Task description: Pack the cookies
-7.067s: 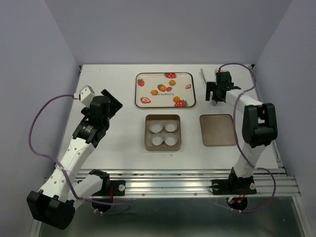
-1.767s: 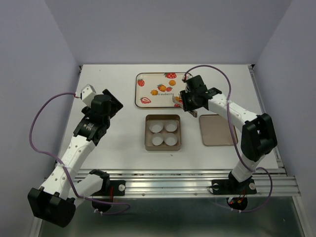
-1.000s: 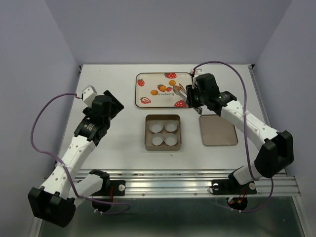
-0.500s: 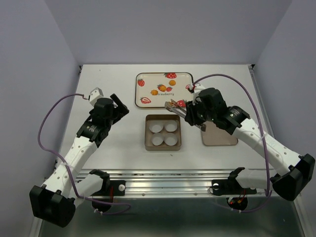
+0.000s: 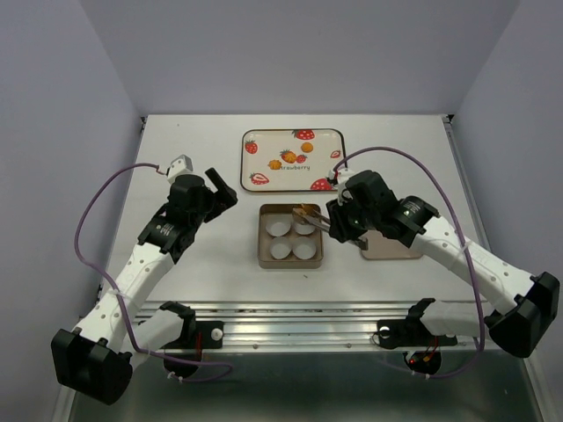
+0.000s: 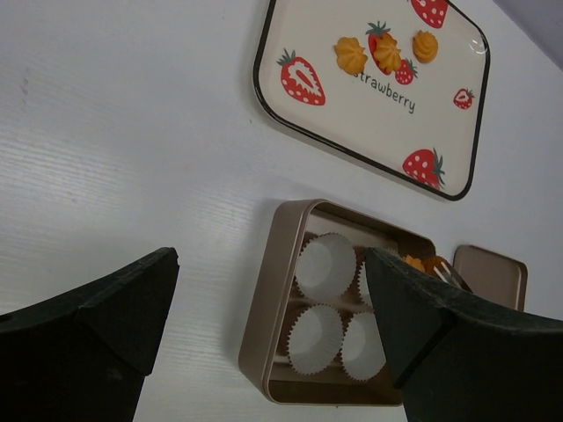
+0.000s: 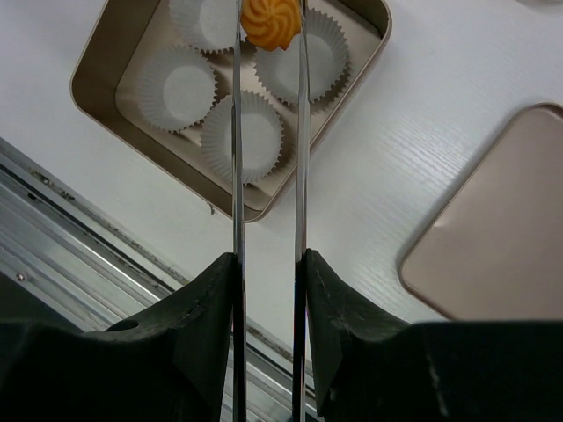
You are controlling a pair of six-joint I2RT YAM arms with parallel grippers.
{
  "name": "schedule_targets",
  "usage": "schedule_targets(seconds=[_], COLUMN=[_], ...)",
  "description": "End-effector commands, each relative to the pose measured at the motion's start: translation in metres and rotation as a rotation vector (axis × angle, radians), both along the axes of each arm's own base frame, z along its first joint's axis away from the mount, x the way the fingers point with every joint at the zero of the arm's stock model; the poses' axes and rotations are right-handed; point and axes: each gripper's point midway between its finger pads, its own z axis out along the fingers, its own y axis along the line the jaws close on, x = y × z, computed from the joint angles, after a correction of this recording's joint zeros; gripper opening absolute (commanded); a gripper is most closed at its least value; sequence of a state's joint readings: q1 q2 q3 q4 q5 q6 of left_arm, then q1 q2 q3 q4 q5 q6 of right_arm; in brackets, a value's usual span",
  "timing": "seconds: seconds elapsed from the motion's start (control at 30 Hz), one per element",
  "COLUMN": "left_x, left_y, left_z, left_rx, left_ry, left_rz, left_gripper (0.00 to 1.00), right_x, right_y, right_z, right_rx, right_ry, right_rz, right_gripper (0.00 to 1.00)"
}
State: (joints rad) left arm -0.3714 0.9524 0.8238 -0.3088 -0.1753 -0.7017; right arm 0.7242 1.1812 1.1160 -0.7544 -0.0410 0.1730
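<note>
Overhead, right gripper pinches tongs holding a barely visible cookie; left gripper gapes, empty.

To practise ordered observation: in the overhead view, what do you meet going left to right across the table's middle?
left gripper → square tin → flat lid. The right gripper, holding tongs with a cookie, overlaps the tin, so is omitted.

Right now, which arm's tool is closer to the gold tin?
Right. The right tool holds tongs with a cookie over the tin's far side; the left tool hangs open, off beyond the tin's left side.
</note>
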Motion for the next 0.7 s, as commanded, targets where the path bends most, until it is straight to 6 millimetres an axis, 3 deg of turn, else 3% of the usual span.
schedule_targets(seconds=[0.0, 0.2, 0.67], left_x=[0.003, 0.003, 0.002], left_y=[-0.008, -0.01, -0.01], left_z=[0.011, 0.009, 0.006], left_rx=[-0.007, -0.011, -0.003], left_ry=[-0.042, -0.044, -0.038], left_rz=[-0.046, -0.056, -0.059], left_gripper=[0.99, 0.99, 0.99], right_x=[-0.002, -0.001, 0.007], right_y=[0.008, 0.014, 0.003], right_z=[-0.003, -0.013, -0.024], right_rx=[-0.001, -0.04, -0.111], right_ry=[-0.001, 0.008, 0.001], right_rz=[0.024, 0.027, -0.05], right_gripper=[0.32, 0.32, 0.32])
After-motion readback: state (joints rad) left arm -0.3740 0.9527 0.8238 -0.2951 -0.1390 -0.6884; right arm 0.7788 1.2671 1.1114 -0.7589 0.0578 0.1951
